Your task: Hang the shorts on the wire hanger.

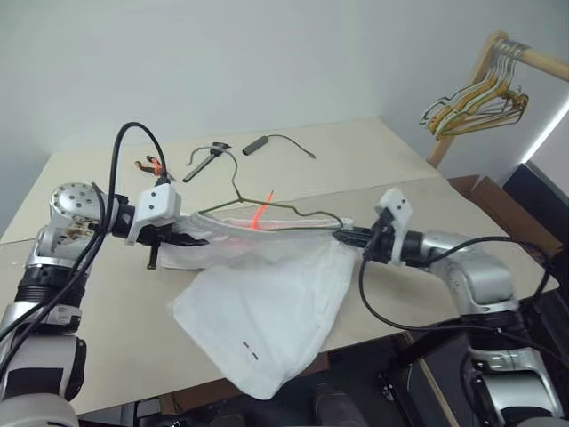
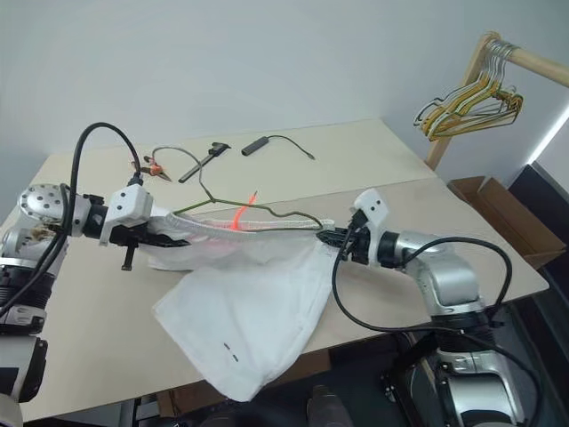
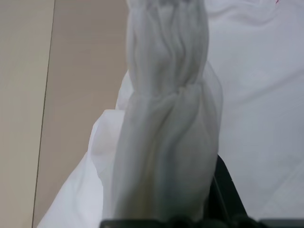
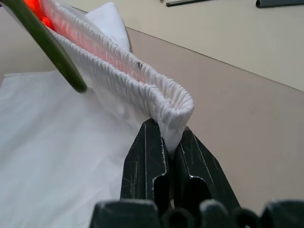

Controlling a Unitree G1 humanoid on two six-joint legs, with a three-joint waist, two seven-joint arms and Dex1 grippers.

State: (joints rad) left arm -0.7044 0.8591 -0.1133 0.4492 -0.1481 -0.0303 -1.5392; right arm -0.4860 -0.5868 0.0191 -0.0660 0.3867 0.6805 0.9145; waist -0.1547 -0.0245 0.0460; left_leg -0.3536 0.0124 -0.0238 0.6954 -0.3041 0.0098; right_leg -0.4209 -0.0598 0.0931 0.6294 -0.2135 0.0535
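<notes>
shorts (image 1: 267, 320) limp, light; hold at waistband ends (firmest part). l gripper (image 1: 182, 238) & r gripper (image 4: 167, 142) both pinching it, wire hanger (image 1: 267, 209) alongside.

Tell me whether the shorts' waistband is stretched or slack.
Stretched. The shorts have their waistband pulled into a straight line between the left gripper and right gripper, each shut on one end, beside the hanger.
</notes>
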